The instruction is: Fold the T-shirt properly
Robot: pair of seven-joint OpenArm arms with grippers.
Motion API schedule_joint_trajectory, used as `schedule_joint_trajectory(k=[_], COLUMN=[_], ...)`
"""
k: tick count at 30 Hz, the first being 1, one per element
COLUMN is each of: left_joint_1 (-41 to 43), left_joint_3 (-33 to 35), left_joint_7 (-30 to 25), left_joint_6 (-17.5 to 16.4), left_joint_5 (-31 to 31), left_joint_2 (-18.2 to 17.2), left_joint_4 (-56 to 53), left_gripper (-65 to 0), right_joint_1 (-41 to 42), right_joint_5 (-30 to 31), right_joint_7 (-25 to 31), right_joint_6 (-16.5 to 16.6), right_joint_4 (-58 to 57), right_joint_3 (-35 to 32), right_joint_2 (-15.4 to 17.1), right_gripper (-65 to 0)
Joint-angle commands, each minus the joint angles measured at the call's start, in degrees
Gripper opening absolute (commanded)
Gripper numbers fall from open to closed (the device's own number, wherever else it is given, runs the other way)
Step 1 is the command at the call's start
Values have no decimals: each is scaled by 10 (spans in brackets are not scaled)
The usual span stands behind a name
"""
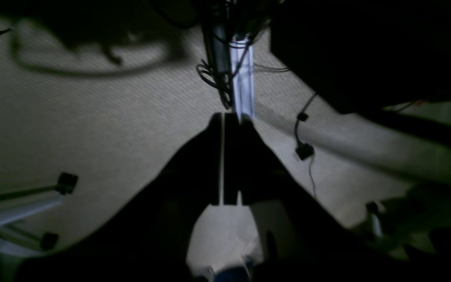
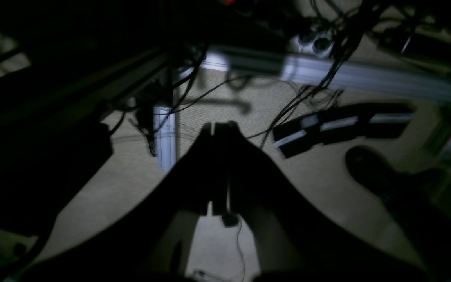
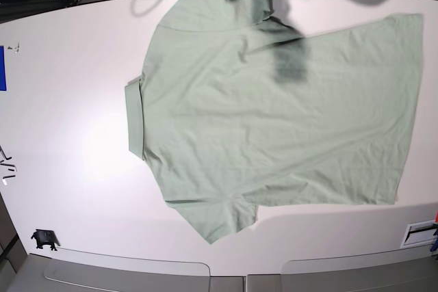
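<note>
The pale sage-green T-shirt (image 3: 274,114) lies spread flat on the white table (image 3: 75,135) in the base view. Its collar (image 3: 133,117) points left and its hem (image 3: 407,100) points right. One sleeve (image 3: 205,5) reaches toward the far edge, the other (image 3: 219,220) toward the near edge. Neither arm shows in the base view. In the left wrist view my left gripper (image 1: 229,116) is shut with nothing in it, over beige carpet. My right gripper (image 2: 219,125) is likewise shut and empty above the floor.
A dark shadow (image 3: 291,66) falls across the shirt's upper middle. A small black object (image 3: 44,239) sits near the table's front left. Aluminium frame posts (image 1: 243,78), cables and black power strips (image 2: 339,127) lie on the carpet below the grippers.
</note>
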Motion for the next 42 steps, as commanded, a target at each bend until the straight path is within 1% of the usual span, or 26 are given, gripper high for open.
schedule_joint_trajectory(k=[1,8,12,14,16,20,29,31,33,37,40,42], left_joint_1=[16,85,116,131,147,167,170,171,175,209,244,269], left_joint_3=[1,1,1,1,1,1,1,1,1,1,1,1], left_joint_7=[-9,-22,-32,-38,-45,-67,-68,-80,-103,-157,-162,-162], left_joint_6=[-3,-3,-3,-3,-3,-3,-3,-3,-3,-3,-3,-4], left_joint_5=[0,0,0,0,0,0,0,0,0,0,0,0], left_joint_2=[-7,-33,-43,-48,-53,-62,-65,-65,-65,-65,-65,-67], left_joint_4=[12,89,122,136,152,181,195,195,196,234,288,327], left_gripper=[-650,-650,-650,-650,-650,-650,-650,-650,-650,-650,-650,-650], right_joint_1=[-3,-41,-71,-87,-104,-130,-137,-138,-141,-168,-200,-219], right_joint_5=[9,14,14,14,14,14,14,14,14,14,14,14], right_joint_7=[2,7,26,28,31,62,63,63,65,106,122,122], right_joint_6=[4,9,42,62,75,80,81,87,108,111,113,125], right_joint_4=[3,14,37,50,65,92,106,106,106,139,182,210], right_joint_3=[2,2,2,2,2,2,2,2,2,2,2,2], right_joint_2=[6,14,21,25,29,34,35,35,36,38,41,45], right_gripper=[-650,-650,-650,-650,-650,-650,-650,-650,-650,-650,-650,-650])
